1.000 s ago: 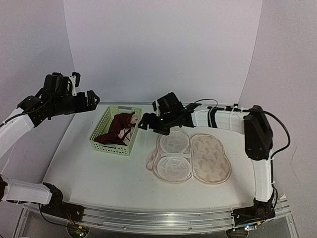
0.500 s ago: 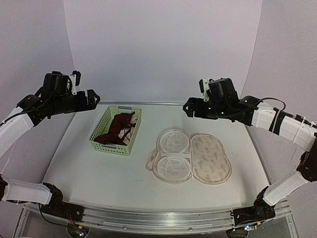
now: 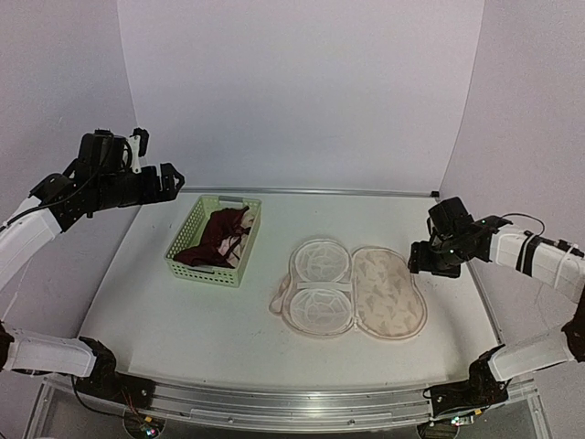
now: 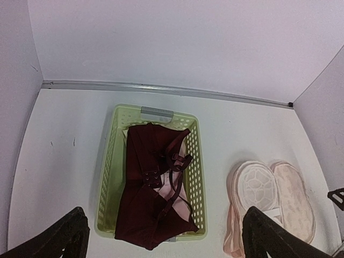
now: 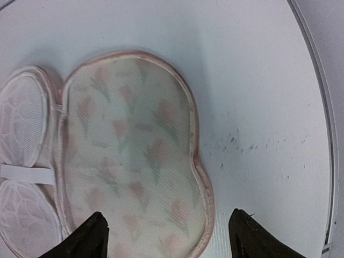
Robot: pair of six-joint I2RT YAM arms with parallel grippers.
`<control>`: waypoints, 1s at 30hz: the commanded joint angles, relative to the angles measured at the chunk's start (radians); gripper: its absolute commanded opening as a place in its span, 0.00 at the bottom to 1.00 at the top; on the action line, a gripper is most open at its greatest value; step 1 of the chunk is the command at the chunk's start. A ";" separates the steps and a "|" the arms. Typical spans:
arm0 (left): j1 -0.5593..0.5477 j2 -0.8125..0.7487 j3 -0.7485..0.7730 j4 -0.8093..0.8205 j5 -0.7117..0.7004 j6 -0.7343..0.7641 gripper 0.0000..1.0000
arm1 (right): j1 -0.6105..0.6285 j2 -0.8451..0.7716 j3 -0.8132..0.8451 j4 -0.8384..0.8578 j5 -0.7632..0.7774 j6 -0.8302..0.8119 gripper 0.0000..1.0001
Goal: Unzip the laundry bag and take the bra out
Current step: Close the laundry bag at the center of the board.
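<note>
Top external view shows the laundry bag spread open flat on the table, its mesh-lined half on the left and its printed half on the right, while the bra lies bunched inside the light-green basket, well apart from the bag on its left. The left gripper hangs high over the table's far left corner with its claw spread wide and empty. The right gripper sits low just beside the bag's right edge, its fingers parted with nothing between them.
</note>
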 commanded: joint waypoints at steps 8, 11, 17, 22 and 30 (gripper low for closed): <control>-0.001 -0.007 0.021 0.026 -0.001 0.012 0.99 | -0.104 0.155 -0.050 0.041 -0.107 0.028 0.64; 0.000 -0.016 0.012 0.027 -0.003 0.012 0.99 | -0.124 0.215 -0.028 0.070 -0.128 0.011 0.58; -0.001 -0.029 0.002 0.027 -0.011 0.012 0.99 | -0.167 0.326 0.019 0.118 -0.162 -0.011 0.55; 0.000 -0.024 0.006 0.027 -0.015 0.018 0.99 | -0.187 0.400 0.059 0.140 -0.166 -0.022 0.50; -0.001 -0.018 0.009 0.027 -0.018 0.021 0.99 | -0.204 0.461 0.083 0.162 -0.199 -0.039 0.44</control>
